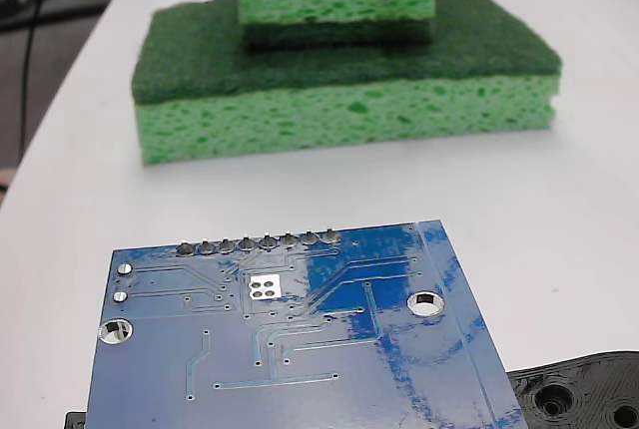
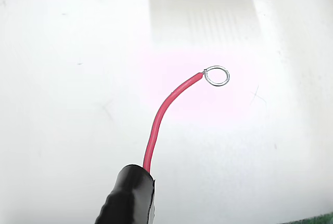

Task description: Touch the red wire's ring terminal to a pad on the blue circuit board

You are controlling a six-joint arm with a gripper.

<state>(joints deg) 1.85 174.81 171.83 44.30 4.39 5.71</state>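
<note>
Approach step here: ring terminal (image 2: pixel 217 75) on my red wire (image 2: pixel 167 113) hangs over bare white surface (image 2: pixel 62 120), well apart from the blue circuit board (image 1: pixel 300 349), jaws unseen so I cannot tell their state, and next I need a long carry toward its pads.

We seem to be in an electronics lab or workshop. On a white table (image 1: pixel 559 180) we see a bare blue circuit board (image 1: pixel 300 339), a black plastic part with holes (image 1: pixel 584 394), stacked green sponges (image 1: pixel 339 70) and a red wire (image 2: pixel 166 112) ending in a small ring (image 2: pixel 217 76). Behind the table, dark cables (image 1: pixel 35 10) hang.
</note>
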